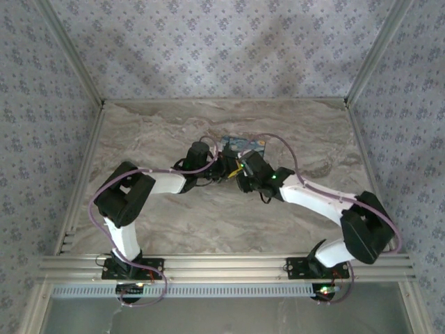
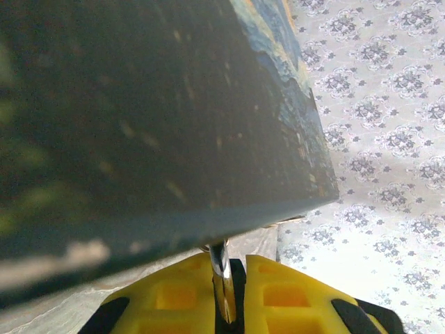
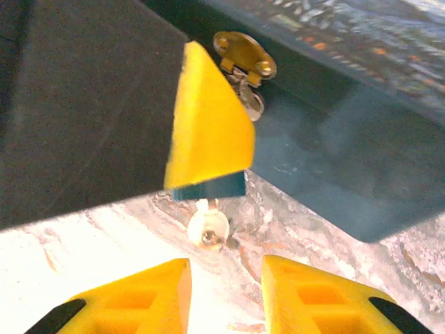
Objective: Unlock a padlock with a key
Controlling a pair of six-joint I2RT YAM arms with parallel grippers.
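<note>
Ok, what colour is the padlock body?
The padlock is teal blue; the right wrist view shows it best.

key [image 3: 208,227]: pale shiny metal | padlock [image 3: 210,186]: smooth painted body | table [image 3: 104,243]: polished marble-look (veined) | box [image 3: 334,160]: glossy surface

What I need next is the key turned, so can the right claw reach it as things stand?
Probably yes: the key hangs under the padlock, straight ahead of the right claw, whose jaws stand apart with nothing seen between.
</note>
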